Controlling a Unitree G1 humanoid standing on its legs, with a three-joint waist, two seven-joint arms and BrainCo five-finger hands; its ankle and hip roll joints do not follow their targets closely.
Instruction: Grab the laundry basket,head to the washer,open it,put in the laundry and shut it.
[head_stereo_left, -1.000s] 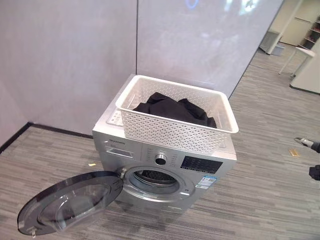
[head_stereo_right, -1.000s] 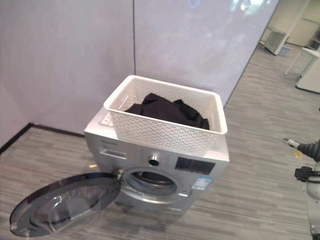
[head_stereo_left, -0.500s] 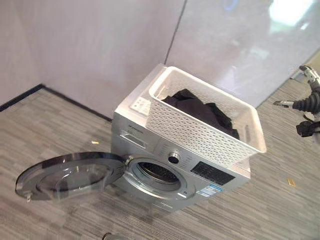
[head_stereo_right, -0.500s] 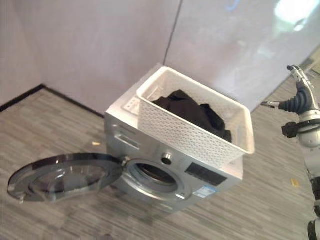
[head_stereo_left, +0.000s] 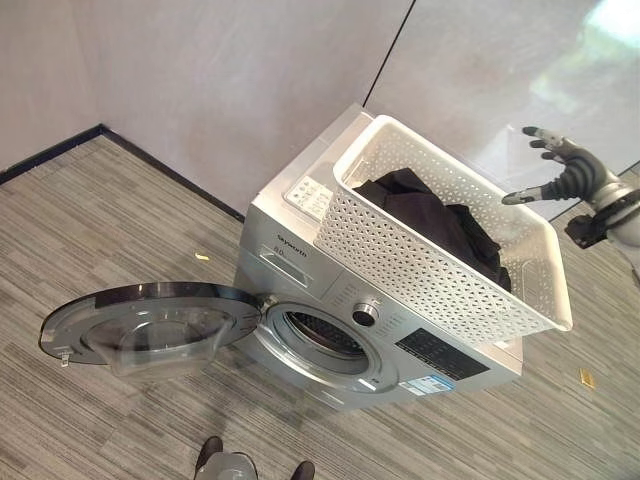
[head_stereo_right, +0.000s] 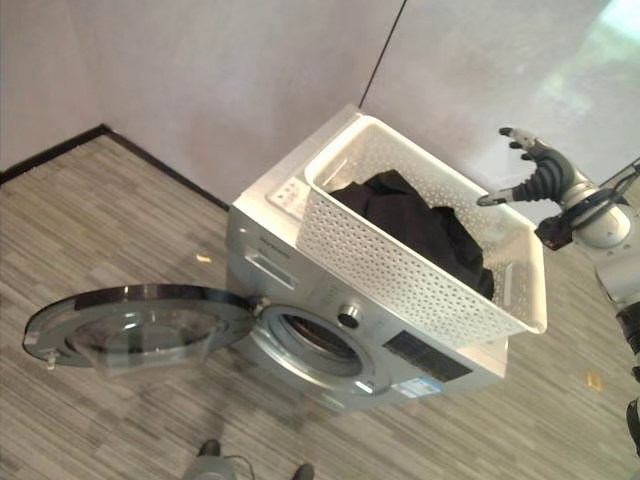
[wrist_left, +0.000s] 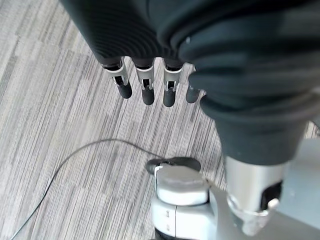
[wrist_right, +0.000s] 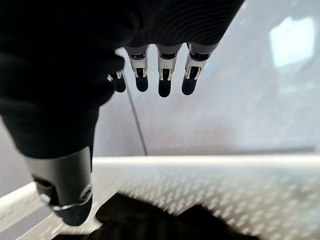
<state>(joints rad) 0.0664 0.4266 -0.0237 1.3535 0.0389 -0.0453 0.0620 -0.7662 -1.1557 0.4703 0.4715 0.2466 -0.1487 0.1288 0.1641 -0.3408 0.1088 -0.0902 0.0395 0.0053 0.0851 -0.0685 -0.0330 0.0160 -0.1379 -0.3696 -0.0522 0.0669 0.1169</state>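
A white perforated laundry basket (head_stereo_left: 440, 255) stands on top of the silver washer (head_stereo_left: 300, 255), holding black laundry (head_stereo_left: 435, 220). The washer's round door (head_stereo_left: 150, 325) hangs wide open to the left, and the drum opening (head_stereo_left: 325, 340) shows. My right hand (head_stereo_left: 560, 170) hovers open above the basket's far right rim, not touching it; in the right wrist view its fingers (wrist_right: 160, 75) are straight over the basket (wrist_right: 220, 185) and the laundry (wrist_right: 150, 220). My left hand (wrist_left: 145, 85) hangs low with straight fingers over the floor, holding nothing.
Grey panel walls (head_stereo_left: 250, 80) stand close behind the washer. Striped grey floor (head_stereo_left: 90, 220) spreads to the left and in front. A small yellow scrap (head_stereo_left: 203, 257) lies on the floor left of the washer, another (head_stereo_left: 587, 378) at the right.
The camera has swung, so the whole scene shifted. My right hand moved in from the right to above the basket's far right rim. Basket, laundry and door stay as they were.
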